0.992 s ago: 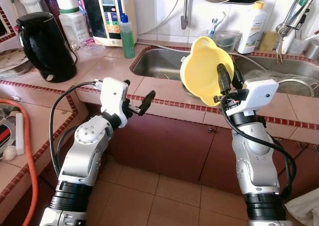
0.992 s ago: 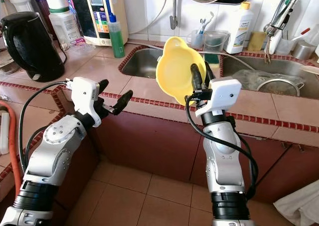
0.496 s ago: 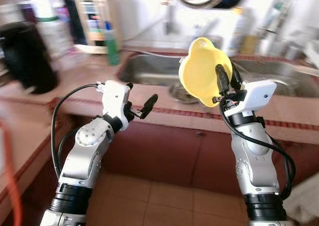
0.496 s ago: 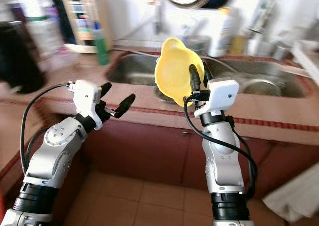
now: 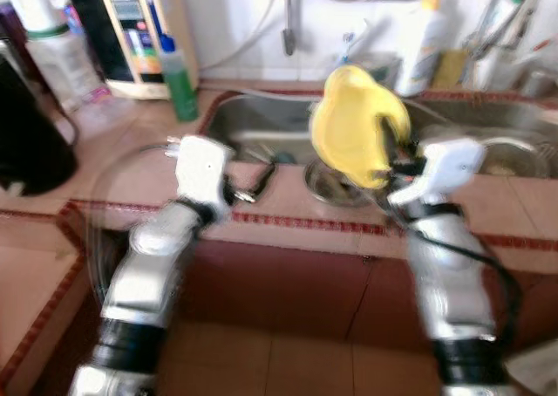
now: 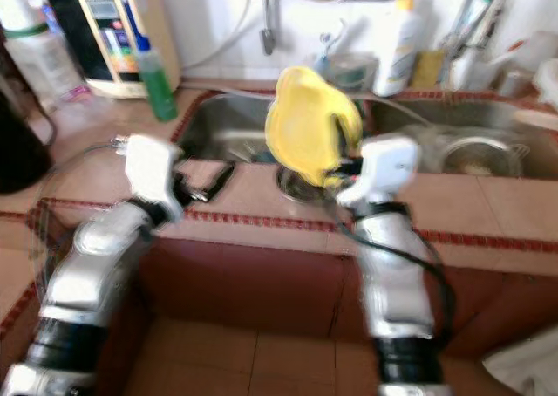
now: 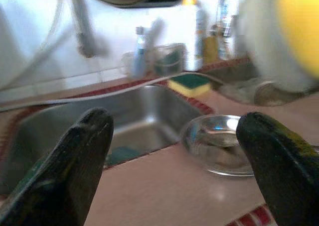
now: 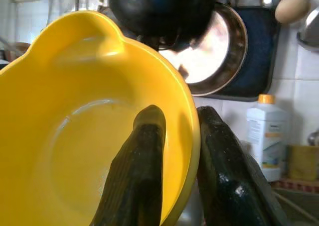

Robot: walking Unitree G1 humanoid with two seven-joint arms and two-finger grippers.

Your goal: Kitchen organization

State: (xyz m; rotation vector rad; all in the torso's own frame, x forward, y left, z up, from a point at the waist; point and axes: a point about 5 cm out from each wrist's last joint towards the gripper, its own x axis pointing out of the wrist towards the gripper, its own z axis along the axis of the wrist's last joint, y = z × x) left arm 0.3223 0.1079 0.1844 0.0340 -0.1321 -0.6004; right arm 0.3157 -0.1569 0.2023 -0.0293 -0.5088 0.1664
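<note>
A yellow plastic bowl point(image 5: 353, 126) is held up on edge over the counter in front of the sink, my right gripper point(image 8: 182, 151) shut on its rim, one finger inside and one outside. My left gripper point(image 5: 253, 182) is open and holds nothing, raised over the counter edge left of the bowl. Between its fingers point(image 7: 75, 161) the left wrist view looks at a shiny steel bowl point(image 7: 219, 144) on the counter beside the steel sink point(image 7: 99, 131). The eye views are blurred by motion.
A green bottle point(image 5: 180, 86) and a white appliance point(image 5: 135, 25) stand at the back left. A black kettle point(image 5: 30, 143) is at far left. A white bottle point(image 6: 394, 43) stands behind the sink; a pan point(image 8: 214, 52) hangs on the tiled wall.
The camera has swung and the picture has blurred. Both arms have come closer to the counter, the right one still holding the yellow bowl.
</note>
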